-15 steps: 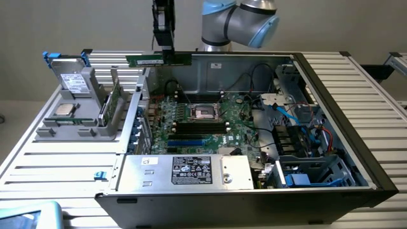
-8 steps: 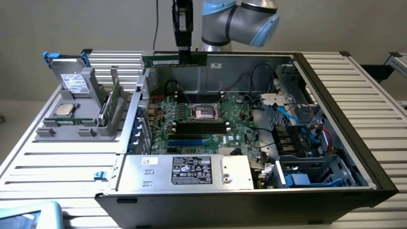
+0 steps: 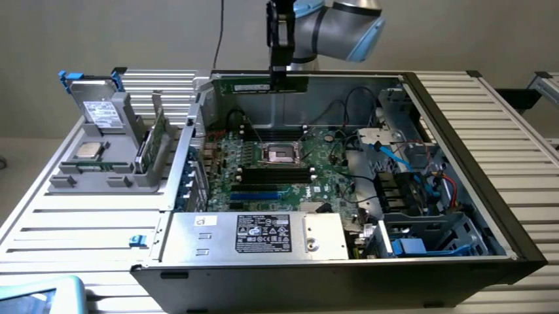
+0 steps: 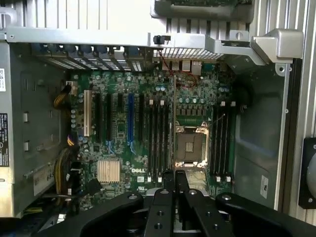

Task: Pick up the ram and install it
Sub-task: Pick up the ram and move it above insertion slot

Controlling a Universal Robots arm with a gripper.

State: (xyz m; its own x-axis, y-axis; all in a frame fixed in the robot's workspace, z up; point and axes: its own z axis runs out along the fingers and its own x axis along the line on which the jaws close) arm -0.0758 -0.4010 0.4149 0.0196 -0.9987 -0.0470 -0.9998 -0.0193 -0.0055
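Above the motherboard in the open computer case (image 3: 349,281), holding the ram (image 3: 249,85) level in the pinched-shut gripper (image 3: 277,76), mid-carry by the look of it, likely needing alignment along a black slot (image 3: 277,171) on the motherboard (image 3: 328,167) below.

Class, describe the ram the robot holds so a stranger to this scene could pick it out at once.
Find the open computer case, then look above its motherboard, below the arm. There the shut tool pinches the ram, a slim green strip held level in the air. Unlike the green board standing in the grey rack outside the case, it rests on nothing.
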